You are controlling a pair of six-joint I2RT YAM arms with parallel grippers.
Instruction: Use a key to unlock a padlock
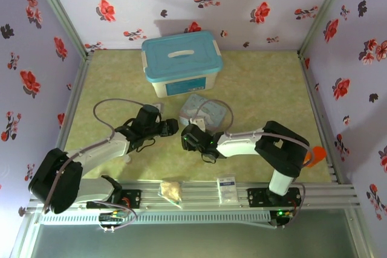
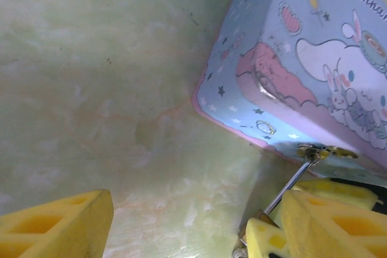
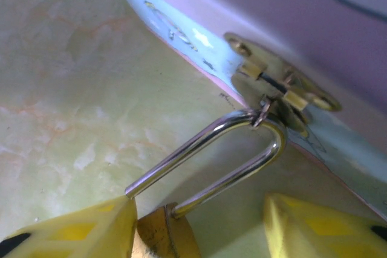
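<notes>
here's the right gripper [image 3: 199,206] down low at the small brass-gold rectangular padlock [image 3: 166,237]. its yellow fingers [image 3: 66,231] are spread either side of the body, one pressed against the brass, the other well apart, so it is released and not gripping. the padlock's thin silver u-shaped shackle [image 3: 211,134] is threaded through the little brass hasp [image 3: 272,86] on the light-blue cartoon tin [image 2: 314,58]. the tin lies near the middle of the pale green table [image 1: 272,89], on the near side of the white storage box with a teal lid [image 1: 181,58] at the far edge. one shackle leg runs into the body; the other ends outside it, by the finger's tip, so the shackle is open.

the left gripper [image 2: 196,200] hovers just beside it, by the tin's near-left corner. its fingers are wide apart, with nothing between them but bare table.

my read: the unlocking is done, with the shackle already sprung open, and it looks late in the task. next, the right fingers need to clench on the brass body to hold it steady. the left no longer needs the slim dark grey key lined up with the keyhole. where the key is, i cannot tell.
</notes>
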